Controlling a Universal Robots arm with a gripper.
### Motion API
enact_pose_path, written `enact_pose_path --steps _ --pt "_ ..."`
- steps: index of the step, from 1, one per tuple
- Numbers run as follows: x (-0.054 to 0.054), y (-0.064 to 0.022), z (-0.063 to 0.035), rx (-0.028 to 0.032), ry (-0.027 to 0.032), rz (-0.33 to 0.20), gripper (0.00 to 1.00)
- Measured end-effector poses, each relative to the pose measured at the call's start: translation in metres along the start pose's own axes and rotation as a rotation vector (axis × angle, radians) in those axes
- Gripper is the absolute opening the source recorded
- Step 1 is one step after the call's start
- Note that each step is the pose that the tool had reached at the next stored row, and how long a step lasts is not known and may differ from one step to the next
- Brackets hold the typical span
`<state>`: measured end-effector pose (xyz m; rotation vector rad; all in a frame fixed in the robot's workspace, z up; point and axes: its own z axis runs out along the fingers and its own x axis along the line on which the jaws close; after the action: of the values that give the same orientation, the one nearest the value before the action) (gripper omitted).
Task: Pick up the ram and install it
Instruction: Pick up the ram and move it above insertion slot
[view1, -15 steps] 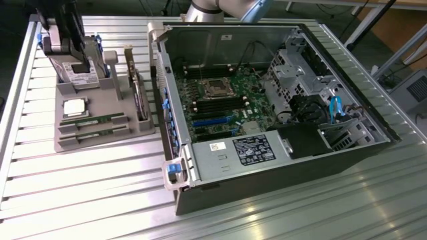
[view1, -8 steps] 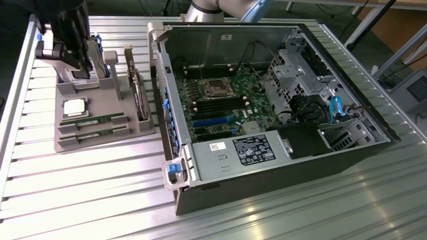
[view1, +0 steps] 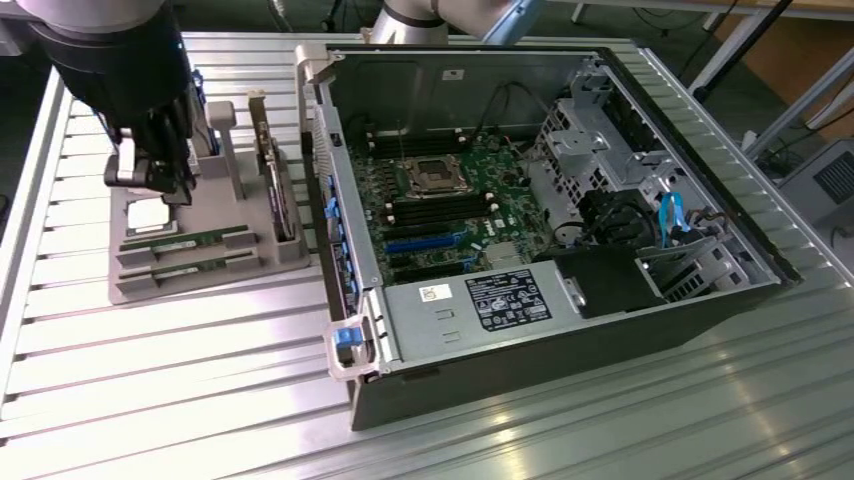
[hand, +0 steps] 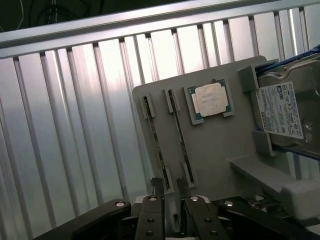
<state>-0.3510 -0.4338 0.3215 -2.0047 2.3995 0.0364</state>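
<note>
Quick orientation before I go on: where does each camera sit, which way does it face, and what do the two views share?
Exterior view: raised off the arm, angled down on the slatted table, the open computer case and the grey tray at the exterior view's left; arm and gripper hang over the tray.
Wrist view: on the wrist, looking down past the open fingers at two ram sticks, a processor chip and a hard drive.
Shared: tray, ram sticks, gripper, table.
</note>
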Motion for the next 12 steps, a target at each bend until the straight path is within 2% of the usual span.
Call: enact_pose_path --steps 5,7,11,12 --pt "0.002 -0.0004 0.0249 -0.0057 0.0009 -0.002 0.24" --pt "0.002 -0.0006 0.0392 -0.0091 0.0016 -0.007 0.24" --pt "0.003 -0.0008 0.0646 -0.0135 0.0026 -0.033 0.24" --pt "0.003 -0.0009 0.0715 -0.0166 0.0036 -0.074 0.24"
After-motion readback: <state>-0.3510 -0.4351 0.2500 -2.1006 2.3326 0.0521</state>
